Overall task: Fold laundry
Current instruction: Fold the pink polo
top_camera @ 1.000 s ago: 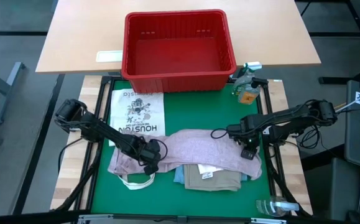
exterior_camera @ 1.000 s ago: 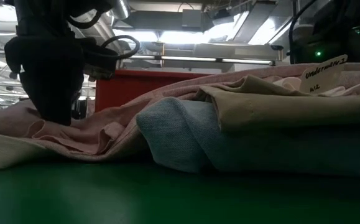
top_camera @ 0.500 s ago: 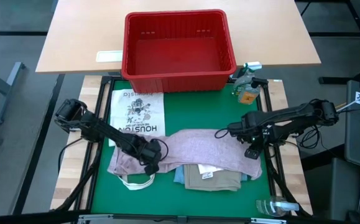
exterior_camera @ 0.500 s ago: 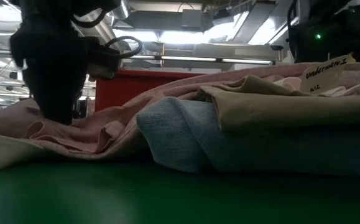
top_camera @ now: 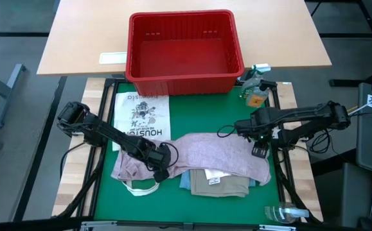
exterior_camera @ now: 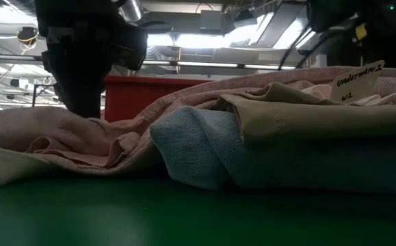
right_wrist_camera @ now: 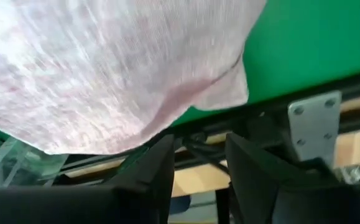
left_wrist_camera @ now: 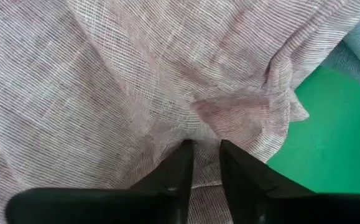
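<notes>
The pale pink-mauve shirt (top_camera: 218, 154) lies spread across the green mat, draped over the folded tan cloth (top_camera: 221, 185) and the light blue jeans (exterior_camera: 204, 154). My left gripper (top_camera: 161, 169) is shut on the shirt near its left part. It shows as a dark block in the low view (exterior_camera: 81, 102). My right gripper (top_camera: 259, 151) hangs open above the shirt's right end (right_wrist_camera: 167, 93), its fingers apart with nothing between them. My left gripper pinches a small raised fold of the shirt (left_wrist_camera: 206, 127) between its two fingers (left_wrist_camera: 180, 168), close to the shirt's near edge. The fingers come from above, slanting toward the table's right. The cloth around the fold is puckered and rests on the mat.
A white printed tote bag (top_camera: 142, 115) lies flat at the back left, and a white cloth edge (top_camera: 141, 186) shows under the pink shirt. A red basket (top_camera: 184, 51) stands beyond the mat. A spray bottle (top_camera: 256, 86) stands at the back right, and a clear object (top_camera: 282, 213) lies at the front right.
My left gripper has gone toward the table's right, dragging its pinch of shirt along, and the cloth beside it has bunched higher. My right gripper has risen and drawn a little toward the far edge, away from the shirt's right end.
</notes>
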{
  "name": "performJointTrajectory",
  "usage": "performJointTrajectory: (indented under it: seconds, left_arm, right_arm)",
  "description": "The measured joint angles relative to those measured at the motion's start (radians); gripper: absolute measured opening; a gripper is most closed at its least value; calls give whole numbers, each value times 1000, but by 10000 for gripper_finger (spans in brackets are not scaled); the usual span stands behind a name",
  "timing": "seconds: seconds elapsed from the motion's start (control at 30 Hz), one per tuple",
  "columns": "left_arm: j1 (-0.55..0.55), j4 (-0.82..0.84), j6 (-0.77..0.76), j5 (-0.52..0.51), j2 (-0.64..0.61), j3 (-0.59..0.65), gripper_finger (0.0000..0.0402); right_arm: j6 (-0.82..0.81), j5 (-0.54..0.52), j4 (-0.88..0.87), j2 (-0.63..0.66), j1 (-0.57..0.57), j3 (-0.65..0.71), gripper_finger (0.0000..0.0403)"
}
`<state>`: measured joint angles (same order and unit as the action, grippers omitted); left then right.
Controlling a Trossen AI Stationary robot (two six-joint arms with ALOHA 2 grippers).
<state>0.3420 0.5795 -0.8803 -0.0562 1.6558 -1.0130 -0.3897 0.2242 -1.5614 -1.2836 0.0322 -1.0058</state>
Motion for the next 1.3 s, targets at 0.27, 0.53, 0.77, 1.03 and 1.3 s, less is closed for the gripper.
performJointTrajectory:
  seconds: [0.27, 0.53, 0.77, 1.03, 1.3]
  left_arm:
    - [0, -32, 0, 0, 0, 0, 133]
    - [0, -66, 0, -5, 0, 0, 136]
    - [0, -67, -1, -5, 0, 0, 137]
    - [0, -67, -2, -14, 0, 0, 137]
    - [-6, -67, -56, 31, 0, -1, 137]
  right_arm:
    - [48, -12, 50, 1, 24, -28, 145]
    - [-72, 82, 140, 2, 240, -28, 145]
    - [-271, 63, 272, 2, 515, -28, 145]
    - [-578, -226, 364, -13, 767, -28, 145]
    - [-659, -240, 364, -60, 865, -27, 145]
